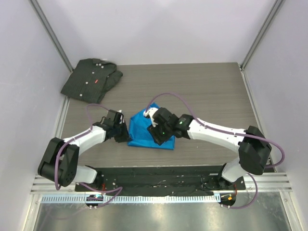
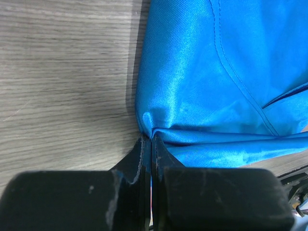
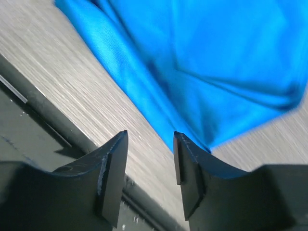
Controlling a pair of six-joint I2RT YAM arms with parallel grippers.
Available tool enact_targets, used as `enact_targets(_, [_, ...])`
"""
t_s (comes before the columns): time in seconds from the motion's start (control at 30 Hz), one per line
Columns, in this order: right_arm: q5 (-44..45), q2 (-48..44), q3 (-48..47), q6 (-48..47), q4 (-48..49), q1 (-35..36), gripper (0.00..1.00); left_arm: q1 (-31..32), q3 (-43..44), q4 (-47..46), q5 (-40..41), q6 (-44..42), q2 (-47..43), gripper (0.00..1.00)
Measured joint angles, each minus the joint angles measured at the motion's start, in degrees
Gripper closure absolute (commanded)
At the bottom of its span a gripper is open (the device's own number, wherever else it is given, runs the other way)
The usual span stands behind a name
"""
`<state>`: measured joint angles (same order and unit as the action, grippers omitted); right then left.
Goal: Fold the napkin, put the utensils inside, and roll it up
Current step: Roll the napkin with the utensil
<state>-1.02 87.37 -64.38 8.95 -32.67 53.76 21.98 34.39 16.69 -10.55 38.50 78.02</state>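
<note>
At the bottom of the left wrist view, the two black fingers (image 2: 202,197) of the left gripper (image 2: 147,140) are seen pressed flat together, and a bunched fold of the napkin (image 2: 216,72) is pinched at their tips. The bright blue cloth is spread from there across the upper right of that frame, with a stitched hem running down through it. The wood-grain table (image 2: 62,86) is shown on the left.

In the right wrist view, which is somewhat blurred, the fingers of the right gripper (image 3: 150,137) are held moderately apart with only table surface seen in the gap. The napkin's edge is found just beyond the right-hand finger and fills the upper right of the frame.

In the overhead view the napkin is seen crumpled in the middle of the table, slightly toward the lower edge, between the two grippers. A dark shirt (image 1: 91,79) is laid at the upper left corner, well apart from it.
</note>
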Motion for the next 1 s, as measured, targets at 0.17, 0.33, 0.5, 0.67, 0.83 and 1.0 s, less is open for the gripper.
enact_targets(0.17, [3.37,0.81,5.31,-5.11,9.99,4.61,0.39,0.0,0.94,1.11,-0.22,-0.02,0.9,1.0])
enact_targets(0.33, [4.98,3.58,7.8,-10.58,17.97,7.32,0.39,-0.04,1.84,1.88,-0.61,-0.2,1.86,1.0])
enact_targets(0.5, [5.01,5.95,8.39,-14.34,22.71,8.72,0.39,-0.2,2.73,2.34,-1.33,-0.39,3.02,1.0])
enact_targets(0.67, [4.35,8.04,8.66,-16.26,24.24,8.79,0.39,-0.37,3.15,2.4,-2.12,-0.7,3.69,1.0])
enact_targets(0.83, [4.37,10.78,8.66,-17.55,24.9,8.76,0.41,-0.37,3.21,2.38,-2.43,-1.25,3.78,1.0])
enact_targets(1.0, [4.74,13.0,8.41,-18.93,25.35,8.76,0.43,-0.37,3.32,2.4,-2.6,-1.51,3.89,1.0])
